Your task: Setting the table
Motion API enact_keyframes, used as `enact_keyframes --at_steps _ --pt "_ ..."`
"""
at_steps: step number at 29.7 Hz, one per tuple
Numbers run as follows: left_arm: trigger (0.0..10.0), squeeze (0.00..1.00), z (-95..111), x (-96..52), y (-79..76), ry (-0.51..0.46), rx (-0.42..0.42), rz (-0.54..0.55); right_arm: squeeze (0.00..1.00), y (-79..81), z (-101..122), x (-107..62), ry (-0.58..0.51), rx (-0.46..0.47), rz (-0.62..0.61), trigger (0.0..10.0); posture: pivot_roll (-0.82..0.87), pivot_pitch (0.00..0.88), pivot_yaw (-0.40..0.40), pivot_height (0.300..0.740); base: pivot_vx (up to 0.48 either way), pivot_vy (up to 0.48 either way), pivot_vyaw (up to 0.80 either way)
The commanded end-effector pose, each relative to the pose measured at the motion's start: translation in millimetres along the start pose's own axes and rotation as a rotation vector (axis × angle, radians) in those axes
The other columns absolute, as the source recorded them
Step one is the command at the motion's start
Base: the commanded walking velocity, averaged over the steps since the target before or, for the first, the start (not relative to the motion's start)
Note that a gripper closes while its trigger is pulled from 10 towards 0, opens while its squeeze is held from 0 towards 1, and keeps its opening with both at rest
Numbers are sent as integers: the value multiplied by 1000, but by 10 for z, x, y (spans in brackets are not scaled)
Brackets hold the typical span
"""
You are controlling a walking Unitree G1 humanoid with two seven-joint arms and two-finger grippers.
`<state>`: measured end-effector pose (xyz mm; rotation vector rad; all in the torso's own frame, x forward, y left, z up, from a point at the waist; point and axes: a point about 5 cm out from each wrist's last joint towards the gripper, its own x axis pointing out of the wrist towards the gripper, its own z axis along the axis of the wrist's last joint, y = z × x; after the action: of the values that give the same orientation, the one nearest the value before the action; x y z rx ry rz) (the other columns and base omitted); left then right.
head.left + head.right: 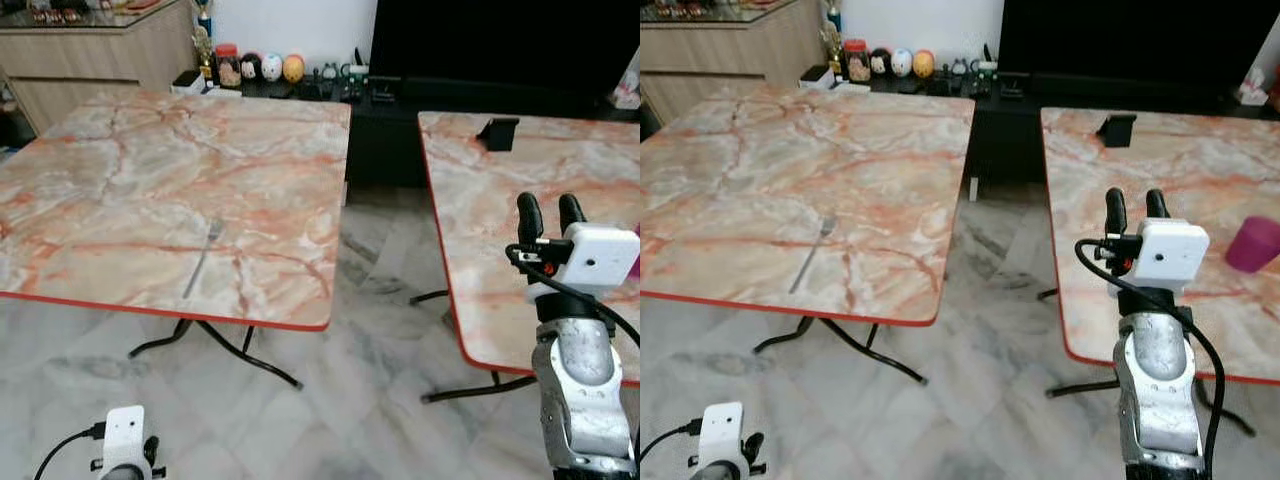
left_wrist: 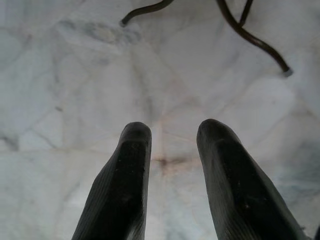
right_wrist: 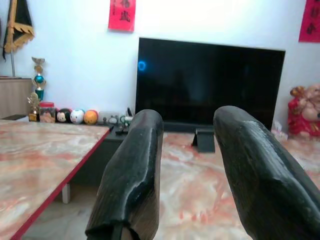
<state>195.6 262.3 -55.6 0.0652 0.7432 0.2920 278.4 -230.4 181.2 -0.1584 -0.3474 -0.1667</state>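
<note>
A metal fork (image 1: 203, 258) lies on the left marble table (image 1: 120, 180), near its front edge. A pink cup (image 1: 1252, 244) stands on the right marble table (image 1: 1200, 170) at the picture's right edge. My right gripper (image 1: 545, 213) is raised above the right table's near-left part, fingers pointing forward and open with nothing between them; the cup is just to its right. My left gripper (image 2: 172, 132) hangs low over the floor in front of the left table, open and empty.
A gap of marble floor (image 1: 370, 300) runs between the two tables. A small black stand (image 1: 497, 132) sits at the far end of the right table. Behind are a dark TV (image 3: 210, 82), a low cabinet with round figurines (image 1: 262, 67), and a wooden sideboard (image 1: 90, 50).
</note>
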Motion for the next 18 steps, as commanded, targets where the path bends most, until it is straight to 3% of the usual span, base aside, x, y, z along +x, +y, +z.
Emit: enact_keyframes --at_steps 1,18 --pt "10000 0 -10 0 40 12 2 12 0 -10 11 8 -3 -13 4 10000 23 0 3 740 0 311 0" --pt "10000 0 18 3 65 -1 20 5 0 -3 3 5 1 2 0 10000 20 0 14 740 0 312 0"
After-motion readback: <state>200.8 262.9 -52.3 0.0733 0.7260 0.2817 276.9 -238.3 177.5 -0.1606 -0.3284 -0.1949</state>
